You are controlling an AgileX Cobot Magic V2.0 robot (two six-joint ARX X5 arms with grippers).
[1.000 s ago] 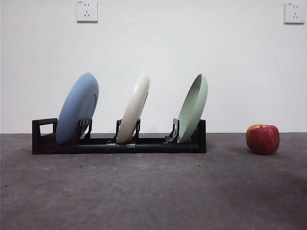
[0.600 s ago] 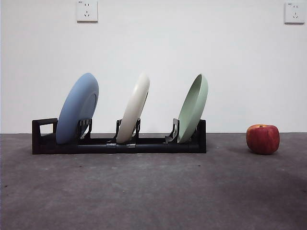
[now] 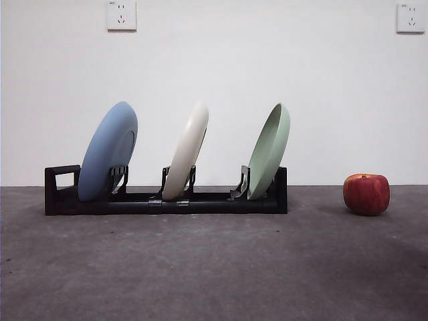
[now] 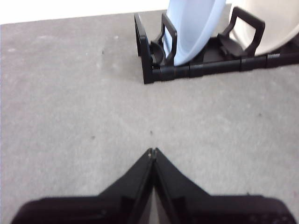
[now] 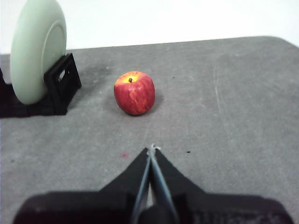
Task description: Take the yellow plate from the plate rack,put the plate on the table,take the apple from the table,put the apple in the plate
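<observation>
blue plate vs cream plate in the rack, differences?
The matte pale-blue round plate sits in the slot nearest the black rack's loop handle; the matte cream round plate sits in the middle slot. In the front view, blue shows a broad face, cream a narrower edge. Both lean the same way.

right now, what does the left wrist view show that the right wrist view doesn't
Only the left wrist view shows the blue plate, the yellow plate, the plate rack's handle end, and the left gripper, shut above bare table. Only the right wrist view shows the apple, the pale green plate and the right gripper, shut. Both show rack and table.
</observation>
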